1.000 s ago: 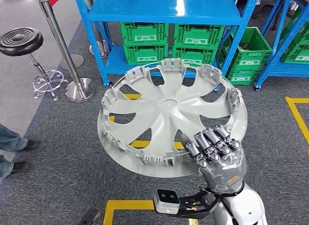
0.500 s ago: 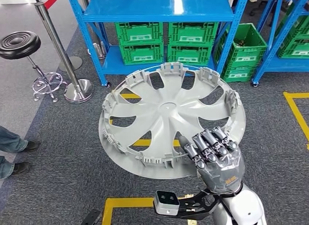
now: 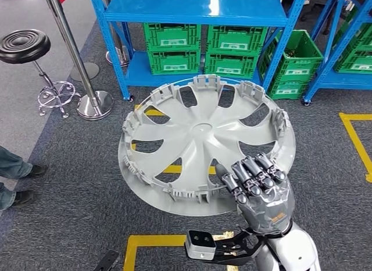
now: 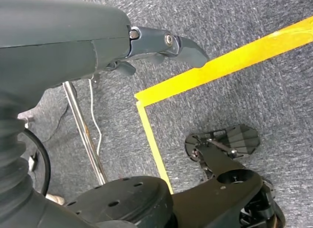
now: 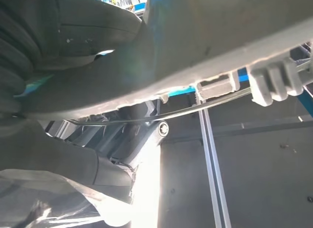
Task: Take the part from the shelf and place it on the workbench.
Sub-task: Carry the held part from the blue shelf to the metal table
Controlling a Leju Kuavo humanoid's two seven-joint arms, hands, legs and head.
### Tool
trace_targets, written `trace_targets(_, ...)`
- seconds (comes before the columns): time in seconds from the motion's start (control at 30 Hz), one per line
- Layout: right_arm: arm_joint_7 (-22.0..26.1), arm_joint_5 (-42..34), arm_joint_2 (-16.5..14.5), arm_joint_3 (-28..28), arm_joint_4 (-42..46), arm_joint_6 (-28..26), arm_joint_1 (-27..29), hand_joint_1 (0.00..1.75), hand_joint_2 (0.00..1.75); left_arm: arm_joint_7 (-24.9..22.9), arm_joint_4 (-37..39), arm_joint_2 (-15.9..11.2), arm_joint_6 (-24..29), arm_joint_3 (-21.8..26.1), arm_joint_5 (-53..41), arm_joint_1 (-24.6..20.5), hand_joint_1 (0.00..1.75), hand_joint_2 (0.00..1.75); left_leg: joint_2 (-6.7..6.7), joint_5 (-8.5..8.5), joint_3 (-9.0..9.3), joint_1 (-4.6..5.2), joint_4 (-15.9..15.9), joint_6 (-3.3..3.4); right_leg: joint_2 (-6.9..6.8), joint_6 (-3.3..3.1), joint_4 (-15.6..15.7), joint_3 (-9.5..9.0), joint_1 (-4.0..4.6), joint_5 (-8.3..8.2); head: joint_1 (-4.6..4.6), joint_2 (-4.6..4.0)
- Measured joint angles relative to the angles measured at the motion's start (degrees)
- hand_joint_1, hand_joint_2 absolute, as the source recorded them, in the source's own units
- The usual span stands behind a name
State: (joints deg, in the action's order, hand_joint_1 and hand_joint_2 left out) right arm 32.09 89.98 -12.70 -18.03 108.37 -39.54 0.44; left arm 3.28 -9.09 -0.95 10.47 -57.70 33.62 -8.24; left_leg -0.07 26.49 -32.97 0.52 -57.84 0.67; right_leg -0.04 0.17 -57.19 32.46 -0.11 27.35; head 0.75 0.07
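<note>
Shelving has slid slightly in the head view since a moment ago, so the camera is judged to be turning. Wheel cover is still clamped at its near right rim by the right hand, over carpet; the left hand hangs empty, fingers apart. Transport is underway.

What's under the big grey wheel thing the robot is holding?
Under the grey wheel cover, grey carpet and strips of yellow floor tape show through its openings. The right hand grips its near edge. Floor beneath the solid parts is hidden.
</note>
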Motion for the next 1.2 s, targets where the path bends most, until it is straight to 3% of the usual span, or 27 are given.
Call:
trace_targets(0.23,0.0,0.0,0.0,0.0,0.0,0.0,0.0,1.75,1.75,0.0,0.0,0.0,0.0,0.0,0.0,0.0,0.00,1.75,0.01,-0.24,-0.31,0.02,0.0,0.27,0.00,0.51,0.0,0.34,-0.04,-0.26,0.02,0.00)
trace_targets(1.2,0.6,0.0,0.0,-0.3,-2.9,0.0,-1.6,1.75,1.75,-0.9,0.0,-0.7,-0.5,0.0,1.2,-0.4,0.00,1.75,0.01,-0.40,-0.41,-0.11,0.0,0.12,-0.01,0.50,-0.2,0.53,0.04,-0.28,0.02,0.00)
